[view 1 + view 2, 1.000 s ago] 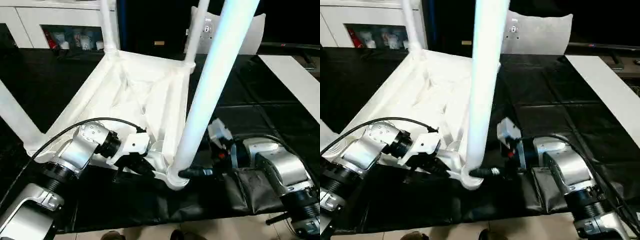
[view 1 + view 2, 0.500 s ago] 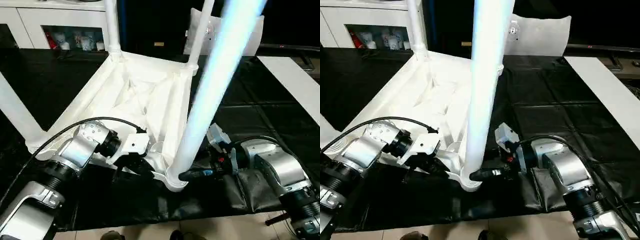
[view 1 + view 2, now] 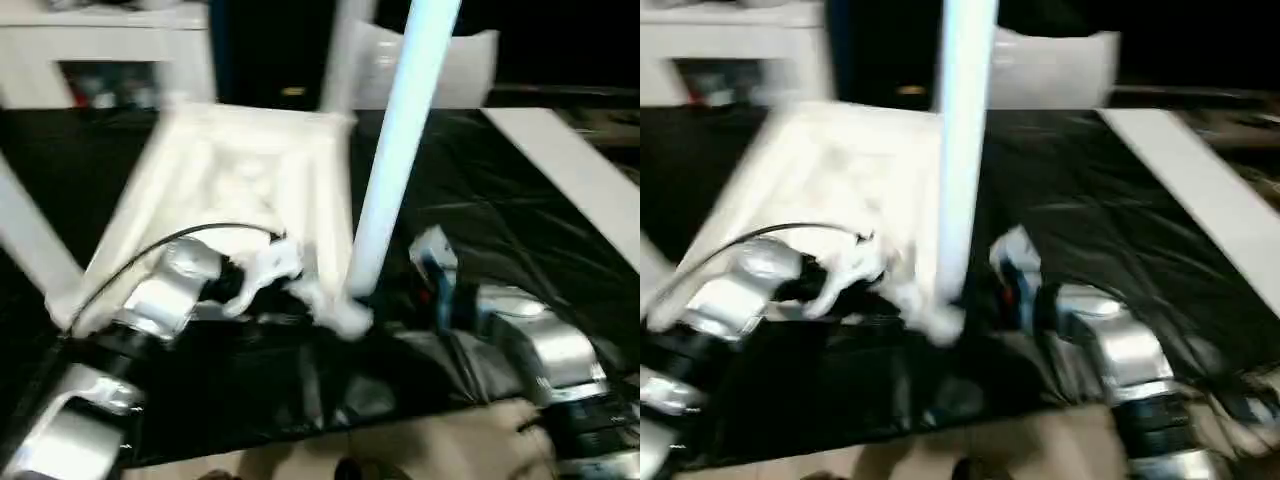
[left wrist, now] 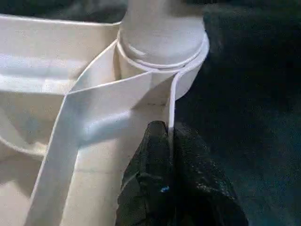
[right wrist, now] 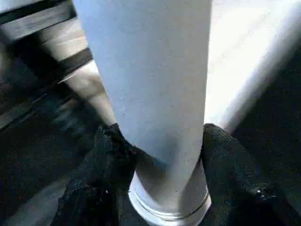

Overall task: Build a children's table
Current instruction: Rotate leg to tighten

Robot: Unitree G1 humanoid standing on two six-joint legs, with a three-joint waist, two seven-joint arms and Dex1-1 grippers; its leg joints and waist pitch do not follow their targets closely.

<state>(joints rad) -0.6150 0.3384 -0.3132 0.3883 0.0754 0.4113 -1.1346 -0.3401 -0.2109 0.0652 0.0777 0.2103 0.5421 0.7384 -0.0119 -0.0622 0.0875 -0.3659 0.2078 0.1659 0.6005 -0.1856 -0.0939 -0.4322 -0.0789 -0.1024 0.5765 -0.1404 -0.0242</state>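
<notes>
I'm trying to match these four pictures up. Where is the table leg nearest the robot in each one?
Left eye view: the nearest leg rises right of centre from the tabletop's near corner.
Right eye view: same leg, near the middle.
Left wrist view: its base sits in the corner socket.
Right wrist view: the leg stands between the right gripper fingers.
Shared landmark: that corner socket.

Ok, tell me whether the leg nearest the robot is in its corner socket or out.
In. The leg stands upright with its base ringed by the round corner socket; how fully it is seated cannot be told.
</notes>
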